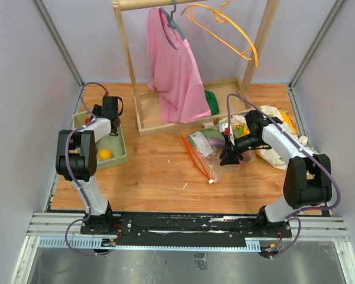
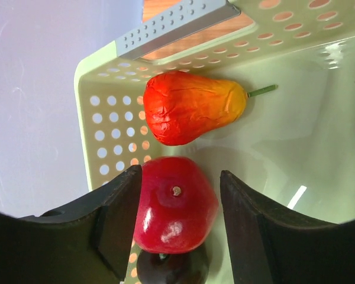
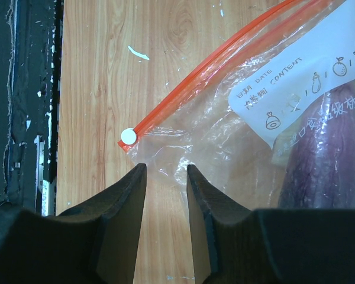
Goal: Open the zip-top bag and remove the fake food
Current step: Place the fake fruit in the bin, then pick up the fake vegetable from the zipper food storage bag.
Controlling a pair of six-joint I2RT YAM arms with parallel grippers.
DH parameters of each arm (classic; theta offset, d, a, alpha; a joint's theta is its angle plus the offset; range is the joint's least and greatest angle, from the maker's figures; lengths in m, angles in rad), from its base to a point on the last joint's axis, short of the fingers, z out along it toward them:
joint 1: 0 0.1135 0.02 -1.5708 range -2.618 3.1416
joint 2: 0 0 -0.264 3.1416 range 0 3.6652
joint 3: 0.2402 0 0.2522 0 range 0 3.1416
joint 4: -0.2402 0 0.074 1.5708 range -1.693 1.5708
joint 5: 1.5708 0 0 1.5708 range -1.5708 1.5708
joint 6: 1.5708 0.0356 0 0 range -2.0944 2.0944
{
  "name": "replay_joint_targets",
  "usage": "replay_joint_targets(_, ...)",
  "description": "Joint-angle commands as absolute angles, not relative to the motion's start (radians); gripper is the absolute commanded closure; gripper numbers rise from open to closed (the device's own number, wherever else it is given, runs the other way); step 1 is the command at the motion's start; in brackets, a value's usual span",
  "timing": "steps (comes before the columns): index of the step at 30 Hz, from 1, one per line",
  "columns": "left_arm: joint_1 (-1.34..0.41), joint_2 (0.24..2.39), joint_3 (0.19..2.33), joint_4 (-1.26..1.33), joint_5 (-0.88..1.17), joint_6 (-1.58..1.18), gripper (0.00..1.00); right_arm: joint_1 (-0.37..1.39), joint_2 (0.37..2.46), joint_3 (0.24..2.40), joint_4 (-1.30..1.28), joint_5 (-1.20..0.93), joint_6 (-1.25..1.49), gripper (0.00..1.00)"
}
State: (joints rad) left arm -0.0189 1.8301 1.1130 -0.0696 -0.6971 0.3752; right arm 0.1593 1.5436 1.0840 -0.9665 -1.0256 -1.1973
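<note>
The zip-top bag lies on the wooden table, its orange-red zipper strip ending in a white slider. Through the clear plastic I see a white label and a purple piece of fake food. My right gripper points down at the bag's corner, jaws apart, the tips hovering above the film. My left gripper hangs open in the pale green tray around a red apple; one finger touches it and the other stands off. A dark purple piece sits under the apple, and an orange-red pear lies beyond.
A yellow fruit lies in the tray. A wooden rack with a pink shirt and an orange hanger stands at the back. The dinosaur-print cloth is bunched right behind the bag. A black rail runs along the near edge.
</note>
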Motion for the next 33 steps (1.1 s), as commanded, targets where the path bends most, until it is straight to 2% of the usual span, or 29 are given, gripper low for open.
replay_joint_targets(1, -0.014, 1.795, 1.167, -0.1, -0.691, 0.337, 0.37, 0.14, 1.546, 1.103, -0.996, -1.054, -1.214, 0.65)
replay_joint_targets(8, -0.014, 1.725, 1.221, -0.18, -0.634, 0.251, 0.25, 0.141, 1.535, 1.102, -1.01, -1.073, -1.239, 0.65)
replay_joint_targets(12, -0.014, 1.671, 1.231, -0.246, -0.556, 0.162, 0.21, 0.142, 1.524, 1.1, -1.019, -1.083, -1.255, 0.65)
replay_joint_targets(19, -0.014, 1.472, 1.162, -0.327, -0.26, -0.022, 0.2, 0.141, 1.493, 1.095, -1.038, -1.092, -1.298, 0.65)
replay_joint_targets(25, -0.014, 1.196, 0.999, -0.246, 0.061, -0.183, 0.21, 0.14, 1.452, 1.12, -1.041, -1.084, -1.302, 0.63)
replay_joint_targets(29, -0.014, 1.072, 0.934, -0.217, 0.183, -0.283, 0.21, 0.14, 1.423, 1.165, -1.057, -1.081, -1.303, 0.62)
replay_joint_targets(33, -0.014, 0.997, 0.879, -0.165, 0.355, -0.371, 0.11, 0.141, 1.386, 1.207, -1.065, -1.066, -1.312, 0.57)
